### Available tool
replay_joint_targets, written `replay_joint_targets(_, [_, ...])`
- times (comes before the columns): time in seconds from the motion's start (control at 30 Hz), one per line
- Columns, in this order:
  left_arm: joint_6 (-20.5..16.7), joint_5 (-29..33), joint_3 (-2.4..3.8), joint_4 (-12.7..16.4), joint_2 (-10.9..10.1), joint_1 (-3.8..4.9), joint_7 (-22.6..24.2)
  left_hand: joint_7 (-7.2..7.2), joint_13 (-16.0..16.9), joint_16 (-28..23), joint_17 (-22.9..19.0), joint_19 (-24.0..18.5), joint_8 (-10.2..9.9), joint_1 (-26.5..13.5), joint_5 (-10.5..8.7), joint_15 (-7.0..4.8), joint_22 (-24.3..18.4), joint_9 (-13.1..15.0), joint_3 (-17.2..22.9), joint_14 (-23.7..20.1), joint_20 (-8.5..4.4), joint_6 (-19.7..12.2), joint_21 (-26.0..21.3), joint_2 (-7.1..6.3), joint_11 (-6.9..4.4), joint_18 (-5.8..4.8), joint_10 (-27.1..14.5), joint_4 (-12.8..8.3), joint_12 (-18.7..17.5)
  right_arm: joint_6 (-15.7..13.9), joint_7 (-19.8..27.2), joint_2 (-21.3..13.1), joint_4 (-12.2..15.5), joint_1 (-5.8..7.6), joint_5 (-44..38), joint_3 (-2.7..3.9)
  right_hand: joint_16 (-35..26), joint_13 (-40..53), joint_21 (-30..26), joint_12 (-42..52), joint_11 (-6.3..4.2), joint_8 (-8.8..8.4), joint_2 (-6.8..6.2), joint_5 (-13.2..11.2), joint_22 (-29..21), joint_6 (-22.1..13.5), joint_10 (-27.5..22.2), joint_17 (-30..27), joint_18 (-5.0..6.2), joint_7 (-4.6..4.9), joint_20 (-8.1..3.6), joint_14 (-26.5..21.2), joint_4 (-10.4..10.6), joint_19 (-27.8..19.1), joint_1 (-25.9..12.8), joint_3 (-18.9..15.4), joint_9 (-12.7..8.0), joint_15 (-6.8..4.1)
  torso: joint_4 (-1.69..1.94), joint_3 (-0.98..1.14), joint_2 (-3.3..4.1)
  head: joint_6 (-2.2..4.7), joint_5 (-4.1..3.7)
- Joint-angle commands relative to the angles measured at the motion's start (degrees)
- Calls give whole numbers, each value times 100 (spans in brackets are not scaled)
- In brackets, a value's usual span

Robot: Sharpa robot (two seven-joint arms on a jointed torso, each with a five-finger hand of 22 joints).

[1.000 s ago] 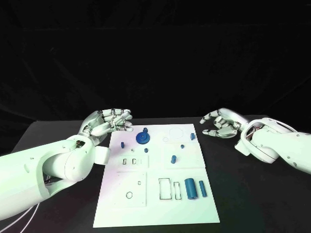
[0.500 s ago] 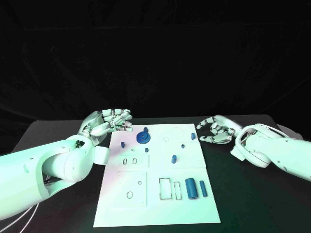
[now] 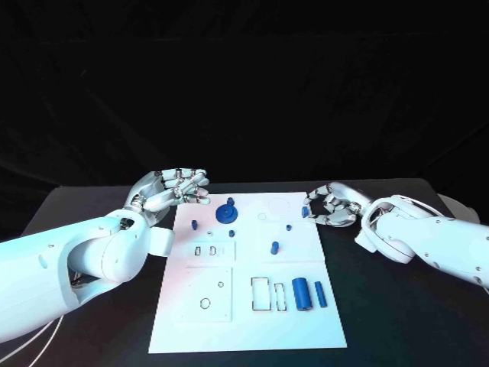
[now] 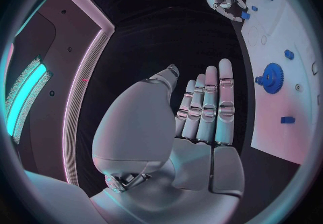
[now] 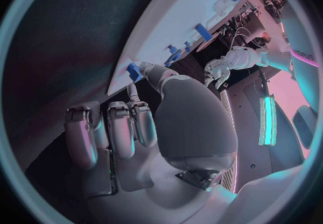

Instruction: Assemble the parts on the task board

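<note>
The white task board [image 3: 250, 313] lies in the middle of the black table. On it are a blue gear [image 3: 228, 212], several small blue pegs such as one mid-board [image 3: 274, 248], and a thick blue cylinder [image 3: 301, 293] beside a thin one [image 3: 321, 293]. My left hand [image 3: 170, 189] hovers at the board's far left corner, its fingers [image 4: 205, 105] straight and side by side, holding nothing. My right hand [image 3: 333, 205] is at the board's far right edge with fingers curled in. Its thumb [image 5: 158, 76] reaches a small blue peg [image 5: 134, 70] standing there [image 3: 306, 212].
Outlined slots and small holes mark the near half of the board [image 3: 267, 294]. Black table [image 3: 409, 321] surrounds the board on both sides. My two white forearms [image 3: 79, 264] lie along the board's left and right sides.
My right hand has moved left from off the board to its far right edge, ending against the small blue peg. The left hand has stayed put.
</note>
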Motion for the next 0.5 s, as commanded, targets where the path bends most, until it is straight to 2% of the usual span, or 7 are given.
replay_joint_targets(0.03, [106, 15, 4, 21, 4, 4, 42, 13, 6, 28, 7, -39, -12, -48, 19, 6, 9, 9, 32, -30, 20, 14, 40, -6, 3, 56, 31, 10, -29, -24, -111, 36, -33, -6, -99, -2, 30, 1069, 25, 37, 15, 26, 63, 21, 1505, 38, 181, 1451, -83, 0, -7, 584, 1, 599, 7, 27, 8, 13, -7, -1, -5, -14, 1])
replay_joint_targets(0.23, [107, 15, 4, 37, 2, 4, 37, 16, 5, 29, 16, -47, -14, -49, 19, 7, 11, 9, 35, -36, 21, 12, 43, -8, 5, 56, 32, 8, -37, -32, -157, 90, -85, -8, -102, -2, 32, 1090, 25, 53, 17, 52, 96, 22, 1505, 111, 201, 1461, -83, 4, -8, 586, 6, 599, -3, 48, 25, 13, 7, 1, 1, -27, -6])
replay_joint_targets(0.5, [109, 15, 4, 47, -4, 5, 30, 16, 5, 29, 16, -47, -14, -49, 19, 7, 11, 9, 35, -36, 21, 12, 43, -8, 5, 56, 32, 8, -37, -5, -183, 196, -148, -11, -113, -2, 33, 1111, 25, 70, 22, 71, 124, 20, 1505, 172, 222, 1466, -83, 9, -9, 587, 8, 599, -7, 69, 36, 11, 4, 3, -1, -60, 10])
